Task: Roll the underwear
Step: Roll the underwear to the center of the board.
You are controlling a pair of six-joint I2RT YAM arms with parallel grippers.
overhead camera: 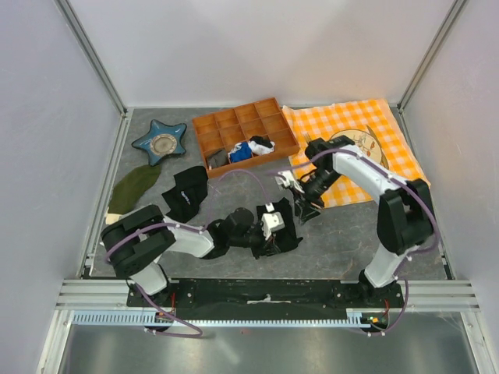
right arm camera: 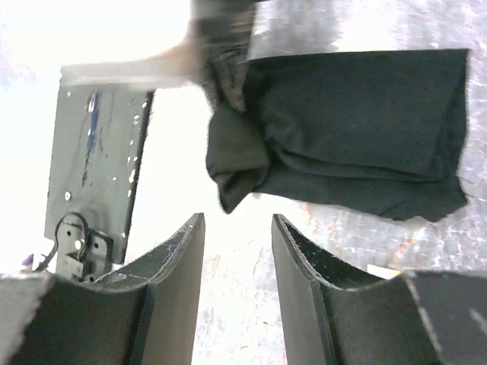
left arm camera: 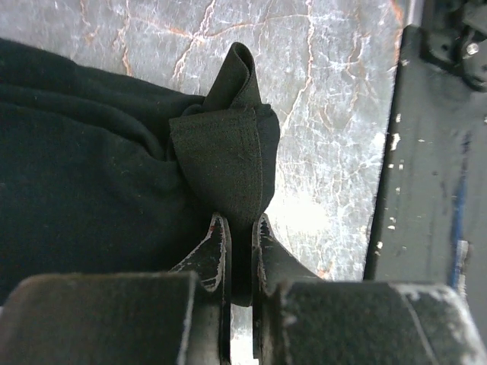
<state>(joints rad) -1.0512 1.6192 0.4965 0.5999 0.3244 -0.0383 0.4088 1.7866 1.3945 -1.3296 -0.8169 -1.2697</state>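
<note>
One olive cloth (overhead camera: 134,187), one blue star dish (overhead camera: 160,142) and one small black cloth (overhead camera: 185,192) lie at the left. At the middle of the surface (overhead camera: 351,234) lies one underwear (overhead camera: 290,231), with a folded edge pinched tight in the left hand (left arm camera: 240,232). The right hand (right arm camera: 237,224) hovers just beside it, half spread and empty.

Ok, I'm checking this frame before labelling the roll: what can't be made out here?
- Top view: the left arm covers much of the underwear, so its folds are unreadable.
- Left wrist view: the underwear runs off the left edge; the left end effector hides the pinched hem's end.
- Right wrist view: glare washes out the upper left; shapes there are blurred.
- Top view: items in the tray are too small to identify.
</note>
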